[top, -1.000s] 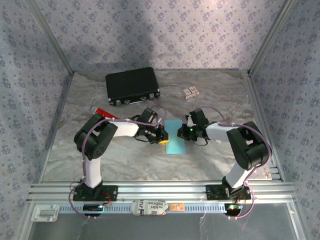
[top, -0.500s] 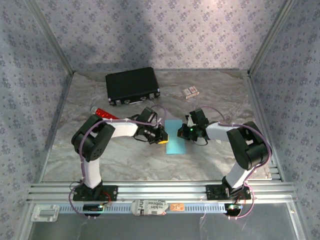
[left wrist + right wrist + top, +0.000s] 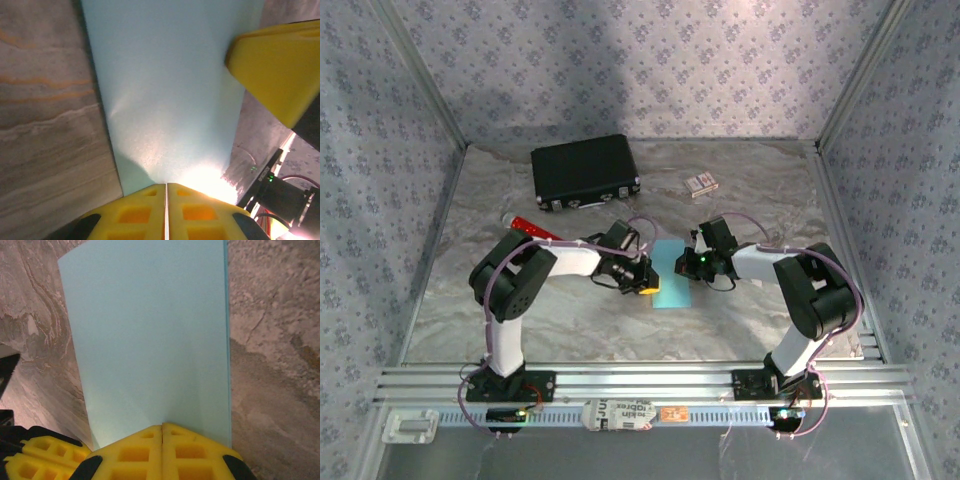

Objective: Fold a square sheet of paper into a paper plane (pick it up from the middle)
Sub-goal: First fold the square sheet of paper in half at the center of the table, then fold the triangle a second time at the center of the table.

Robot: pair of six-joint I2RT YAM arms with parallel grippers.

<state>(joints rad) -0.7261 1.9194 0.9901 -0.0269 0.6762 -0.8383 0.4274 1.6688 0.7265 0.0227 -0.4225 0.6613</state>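
Pinching opposite edges, the left gripper (image 3: 166,186) and right gripper (image 3: 162,426), both with ribbed yellow fingers (image 3: 135,215), are clamped shut on the thin, smooth, light cyan-blue sheet of paper (image 3: 675,290), a narrow rectangle between them mid-table over the veined grey marble-look tabletop (image 3: 570,320); farther back sit a rectangular black case (image 3: 585,172) and a small patterned card box (image 3: 699,183).
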